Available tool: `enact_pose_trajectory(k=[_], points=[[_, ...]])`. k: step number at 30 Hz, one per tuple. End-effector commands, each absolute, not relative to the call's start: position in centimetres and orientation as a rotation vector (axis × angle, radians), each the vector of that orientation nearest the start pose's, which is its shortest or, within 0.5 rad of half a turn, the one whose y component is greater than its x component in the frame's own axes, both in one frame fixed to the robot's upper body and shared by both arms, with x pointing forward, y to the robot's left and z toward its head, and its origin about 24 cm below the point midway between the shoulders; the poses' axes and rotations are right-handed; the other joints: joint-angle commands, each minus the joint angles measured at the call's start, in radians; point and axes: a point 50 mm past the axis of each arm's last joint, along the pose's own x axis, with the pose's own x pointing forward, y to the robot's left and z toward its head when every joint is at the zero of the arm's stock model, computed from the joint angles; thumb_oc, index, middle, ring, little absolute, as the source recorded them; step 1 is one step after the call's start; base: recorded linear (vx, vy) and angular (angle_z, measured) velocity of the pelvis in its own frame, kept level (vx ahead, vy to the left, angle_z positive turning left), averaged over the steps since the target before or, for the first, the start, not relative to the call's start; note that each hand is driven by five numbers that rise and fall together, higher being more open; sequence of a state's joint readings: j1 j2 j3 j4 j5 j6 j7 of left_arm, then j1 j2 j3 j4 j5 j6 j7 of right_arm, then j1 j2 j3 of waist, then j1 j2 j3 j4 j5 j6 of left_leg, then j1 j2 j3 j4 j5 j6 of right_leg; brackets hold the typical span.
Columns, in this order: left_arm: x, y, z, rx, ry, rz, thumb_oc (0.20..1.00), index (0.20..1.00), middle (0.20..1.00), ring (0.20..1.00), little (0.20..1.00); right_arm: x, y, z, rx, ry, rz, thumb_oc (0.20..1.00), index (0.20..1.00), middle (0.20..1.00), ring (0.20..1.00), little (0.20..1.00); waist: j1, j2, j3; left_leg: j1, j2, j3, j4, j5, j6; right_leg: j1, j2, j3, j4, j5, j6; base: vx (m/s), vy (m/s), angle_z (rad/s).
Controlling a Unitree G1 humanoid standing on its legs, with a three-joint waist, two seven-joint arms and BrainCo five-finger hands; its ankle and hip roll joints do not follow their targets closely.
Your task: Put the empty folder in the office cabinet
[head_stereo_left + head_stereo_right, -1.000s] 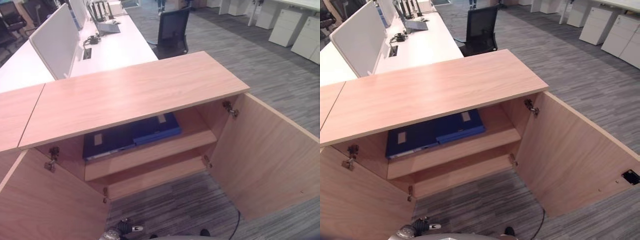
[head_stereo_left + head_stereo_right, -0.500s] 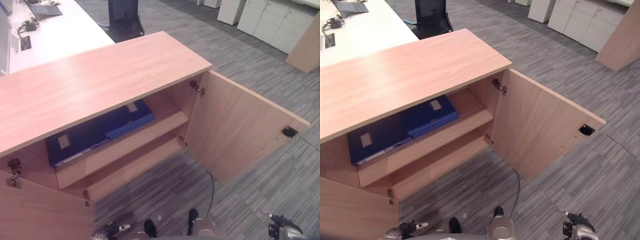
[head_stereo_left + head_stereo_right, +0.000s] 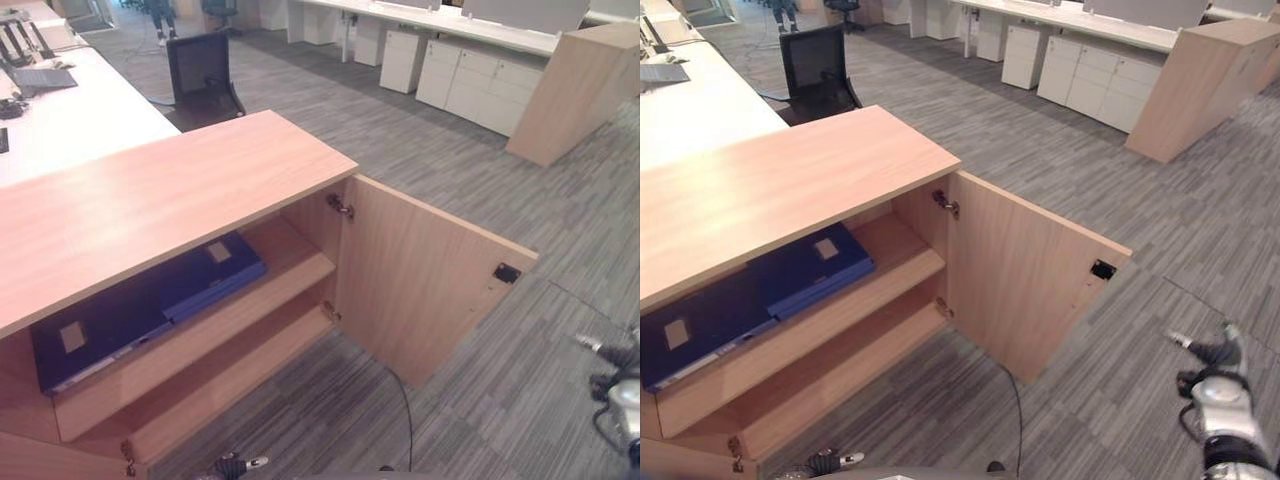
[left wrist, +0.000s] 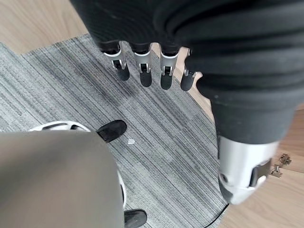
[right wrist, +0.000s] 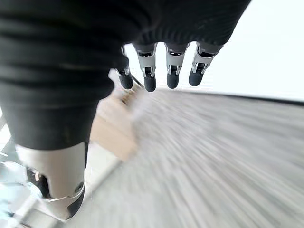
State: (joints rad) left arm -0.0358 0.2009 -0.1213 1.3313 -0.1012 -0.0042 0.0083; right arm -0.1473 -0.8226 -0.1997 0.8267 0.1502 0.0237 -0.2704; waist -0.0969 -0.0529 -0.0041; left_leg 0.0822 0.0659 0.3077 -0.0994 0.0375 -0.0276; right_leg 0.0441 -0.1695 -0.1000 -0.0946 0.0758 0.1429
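Folder (image 3: 740, 295): lying flat on the cabinet's (image 3: 790, 180) upper shelf, doors standing open.
Left robot hand (image 4: 147, 66): hanging relaxed, holding nothing.
Right robot hand (image 5: 161, 66): fingers straight, holding nothing.

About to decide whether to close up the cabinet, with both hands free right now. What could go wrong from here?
1. The right door stands wide open into the aisle, so a turning body or the right hand could knock it.
2. The blue folders lie near the upper shelf's front edge; a door swung shut might catch them.
3. The left hand hangs low beside the cabinet and could brush the wood.
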Motion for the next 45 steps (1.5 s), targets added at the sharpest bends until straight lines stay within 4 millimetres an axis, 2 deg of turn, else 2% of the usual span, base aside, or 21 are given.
enact_pose_trajectory(k=[1, 4, 5, 8, 9, 14, 16, 19, 20, 21, 23, 29, 31, 32, 34, 35, 36, 37, 38, 41, 45], points=[[7.7, 22.7, -16.8, 0.205, 1.332, 0.073, 1.0, 1.0, 1.0, 1.0, 1.0, 21.7, -44.1, 6.6, -0.638, 0.406, -0.818, 1.0, 1.0, 1.0, 1.0, 1.0, 0.034, -0.015, -0.008, 0.005, -0.03, -0.08, 0.012, -0.114, 0.033, -0.046, 0.03, -0.021, 0.007, -0.016, 0.028, 0.04, -0.055, 0.0], [6.8, 22.9, -16.9, 0.21, 1.367, 0.067, 1.0, 1.0, 1.0, 1.0, 1.0, 24.6, -43.4, 9.7, -0.697, 0.311, -0.734, 1.0, 1.0, 1.0, 1.0, 1.0, 0.045, -0.013, -0.01, 0.008, -0.018, -0.08, 0.012, -0.109, 0.02, -0.04, 0.04, -0.028, 0.007, -0.026, 0.021, 0.05, -0.07, -0.01], [6.5, 22.7, -17.0, 0.207, 1.377, 0.055, 1.0, 1.0, 1.0, 1.0, 1.0, 26.2, -42.5, 10.5, -0.678, 0.273, -0.693, 1.0, 1.0, 1.0, 1.0, 1.0, 0.052, -0.009, -0.013, 0.008, -0.015, -0.082, 0.012, -0.107, 0.016, -0.035, 0.044, -0.032, 0.007, -0.033, 0.016, 0.04, -0.045, -0.02], [6.3, 22.4, -17.1, 0.199, 1.379, 0.043, 1.0, 1.0, 1.0, 1.0, 1.0, 27.9, -41.1, 10.6, -0.665, 0.256, -0.63, 1.0, 1.0, 1.0, 1.0, 1.0, 0.058, -0.001, -0.018, 0.011, -0.013, -0.085, 0.012, -0.108, 0.013, -0.024, 0.048, -0.037, 0.007, -0.043, 0.012, 0.03, -0.023, 0.06], [6.5, 22.4, -17.1, 0.203, 1.375, 0.037, 1.0, 1.0, 1.0, 1.0, 1.0, 28.8, -40.1, 10.3, -0.66, 0.253, -0.59, 1.0, 1.0, 1.0, 1.0, 1.0, 0.063, 0.003, -0.018, 0.012, -0.014, -0.087, 0.012, -0.107, 0.012, -0.021, 0.047, -0.038, 0.007, -0.045, 0.01, 0.01, -0.013, 0.14], [6.2, 22.5, -17.1, 0.203, 1.386, 0.037, 1.0, 1.0, 1.0, 1.0, 1.0, 30.5, -37.2, 8.9, -0.627, 0.265, -0.457, 1.0, 1.0, 1.0, 1.0, 1.0, 0.065, 0.014, -0.015, 0.008, -0.019, -0.093, 0.012, -0.103, 0.011, -0.018, 0.046, -0.041, 0.007, -0.047, 0.005, 0.0, -0.002, 0.07], [6.1, 22.5, -17.1, 0.2, 1.391, 0.038, 1.0, 1.0, 1.0, 1.0, 1.0, 30.7, -36.6, 8.6, -0.616, 0.266, -0.43, 1.0, 1.0, 1.0, 1.0, 1.0, 0.064, 0.016, -0.015, 0.008, -0.021, -0.095, 0.012, -0.103, 0.011, -0.017, 0.046, -0.042, 0.007, -0.047, 0.004, 0.0, 0.0, 0.0], [5.8, 22.7, -17.1, 0.203, 1.408, 0.047, 1.0, 1.0, 1.0, 1.0, 1.0, 31.4, -34.3, 7.2, -0.558, 0.266, -0.329, 1.0, 1.0, 1.0, 1.0, 1.0, 0.063, 0.019, -0.017, 0.007, -0.024, -0.095, 0.012, -0.104, 0.01, -0.017, 0.045, -0.041, 0.007, -0.048, 0.002, 0.0, 0.0, 0.0], [5.8, 22.7, -17.1, 0.203, 1.408, 0.047, 1.0, 1.0, 1.0, 1.0, 1.0, 31.4, -34.3, 7.2, -0.558, 0.266, -0.329, 1.0, 1.0, 1.0, 1.0, 1.0, 0.063, 0.019, -0.017, 0.007, -0.024, -0.095, 0.012, -0.104, 0.01, -0.017, 0.045, -0.041, 0.007, -0.048, 0.002, 0.0, 0.0, 0.0], [5.6, 22.9, -17.1, 0.207, 1.418, 0.055, 1.0, 1.0, 1.0, 1.0, 1.0, 31.7, -32.8, 6.3, -0.529, 0.272, -0.246, 1.0, 1.0, 1.0, 1.0, 1.0, 0.062, 0.02, -0.017, 0.007, -0.025, -0.095, 0.012, -0.102, 0.009, -0.016, 0.044, -0.04, 0.007, -0.048, 0.0, 0.0, 0.0, 0.0], [5.5, 23.0, -17.1, 0.204, 1.424, 0.054, 1.0, 1.0, 1.0, 1.0, 1.0, 31.8, -31.4, 5.7, -0.538, 0.285, -0.155, 1.0, 1.0, 1.0, 1.0, 1.0, 0.06, 0.019, -0.016, 0.007, -0.027, -0.094, 0.012, -0.102, 0.008, -0.016, 0.043, -0.039, 0.007, -0.047, 0.0, 0.0, 0.0, 0.0], [5.6, 22.8, -17.1, 0.187, 1.42, 0.038, 1.0, 1.0, 1.0, 1.0, 1.0, 31.1, -28.8, 2.9, -0.638, 0.405, 0.072, 1.0, 1.0, 1.0, 1.0, 1.0, 0.058, 0.016, -0.017, 0.004, -0.029, -0.095, 0.012, -0.101, 0.008, -0.017, 0.041, -0.04, 0.007, -0.045, -0.001, -0.01, 0.006, -0.02], [5.8, 22.7, -17.1, 0.182, 1.41, 0.031, 1.0, 1.0, 1.0, 1.0, 1.0, 30.6, -27.5, 2.1, -0.66, 0.43, 0.184, 1.0, 1.0, 1.0, 1.0, 1.0, 0.057, 0.015, -0.015, 0.003, -0.03, -0.095, 0.012, -0.1, 0.007, -0.019, 0.041, -0.04, 0.007, -0.044, -0.002, -0.02, 0.009, -0.01], [6.0, 22.8, -17.1, 0.179, 1.404, 0.025, 1.0, 1.0, 1.0, 1.0, 1.0, 29.8, -25.8, 1.3, -0.675, 0.455, 0.335, 1.0, 1.0, 1.0, 1.0, 1.0, 0.054, 0.014, -0.012, 0.001, -0.03, -0.094, 0.012, -0.099, 0.006, -0.022, 0.04, -0.039, 0.007, -0.042, -0.001, -0.03, 0.016, -0.03], [6.4, 22.7, -17.0, 0.178, 1.385, 0.018, 1.0, 1.0, 1.0, 1.0, 1.0, 28.9, -23.9, 0.7, -0.674, 0.472, 0.498, 1.0, 1.0, 1.0, 1.0, 1.0, 0.053, 0.013, -0.008, -0.001, -0.03, -0.093, 0.012, -0.097, 0.005, -0.025, 0.038, -0.038, 0.007, -0.039, 0.0, -0.03, 0.015, -0.05], [6.4, 22.7, -17.0, 0.177, 1.385, 0.018, 1.0, 1.0, 1.0, 1.0, 1.0, 28.9, -23.9, 0.7, -0.674, 0.473, 0.498, 1.0, 1.0, 1.0, 1.0, 1.0, 0.052, 0.013, -0.009, -0.001, -0.03, -0.094, 0.012, -0.097, 0.005, -0.025, 0.038, -0.038, 0.007, -0.039, 0.0, -0.01, 0.012, -0.08], [6.7, 22.7, -17.0, 0.176, 1.375, 0.014, 1.0, 1.0, 1.0, 1.0, 1.0, 28.3, -22.6, 0.3, -0.683, 0.485, 0.609, 1.0, 1.0, 1.0, 1.0, 1.0, 0.052, 0.012, -0.003, 0.003, -0.029, -0.092, 0.012, -0.099, 0.005, -0.022, 0.037, -0.04, 0.007, -0.04, 0.001, -0.03, 0.014, -0.1], [7.8, 22.7, -16.7, 0.175, 1.33, 0.004, 1.0, 1.0, 1.0, 1.0, 1.0, 26.1, -19.1, -0.3, -0.748, 0.526, 0.943, 1.0, 1.0, 1.0, 1.0, 1.0, 0.054, 0.007, 0.0, 0.003, -0.027, -0.09, 0.012, -0.099, 0.004, -0.025, 0.035, -0.043, 0.007, -0.035, 0.003, -0.03, 0.013, -0.1], [7.9, 22.7, -16.7, 0.175, 1.33, 0.004, 1.0, 1.0, 1.0, 1.0, 1.0, 26.1, -19.1, -0.3, -0.749, 0.525, 0.943, 1.0, 1.0, 1.0, 1.0, 1.0, 0.053, 0.006, -0.001, -0.001, -0.027, -0.09, 0.012, -0.097, 0.004, -0.028, 0.034, -0.043, 0.007, -0.034, 0.003, -0.03, 0.006, -0.07], [8.9, 22.5, -16.5, 0.183, 1.288, -0.023, 1.0, 1.0, 1.0, 1.0, 1.0, 24.0, -16.3, -0.2, -0.785, 0.567, 1.251, 1.0, 1.0, 1.0, 1.0, 1.0, 0.06, 0.0, 0.002, -0.002, -0.025, -0.092, 0.012, -0.096, 0.005, -0.031, 0.03, -0.046, 0.007, -0.029, 0.004, -0.01, 0.004, -0.03], [9.5, 22.6, -16.4, 0.198, 1.264, -0.04, 1.0, 1.0, 1.0, 1.0, 1.0, 22.3, -13.7, 1.9, -0.632, 0.52, 1.457, 1.0, 1.0, 1.0, 1.0, 1.0, 0.072, -0.01, 0.002, -0.004, -0.021, -0.094, 0.012, -0.092, 0.002, -0.033, 0.027, -0.054, 0.007, -0.029, 0.006, -0.01, 0.002, 0.06]])
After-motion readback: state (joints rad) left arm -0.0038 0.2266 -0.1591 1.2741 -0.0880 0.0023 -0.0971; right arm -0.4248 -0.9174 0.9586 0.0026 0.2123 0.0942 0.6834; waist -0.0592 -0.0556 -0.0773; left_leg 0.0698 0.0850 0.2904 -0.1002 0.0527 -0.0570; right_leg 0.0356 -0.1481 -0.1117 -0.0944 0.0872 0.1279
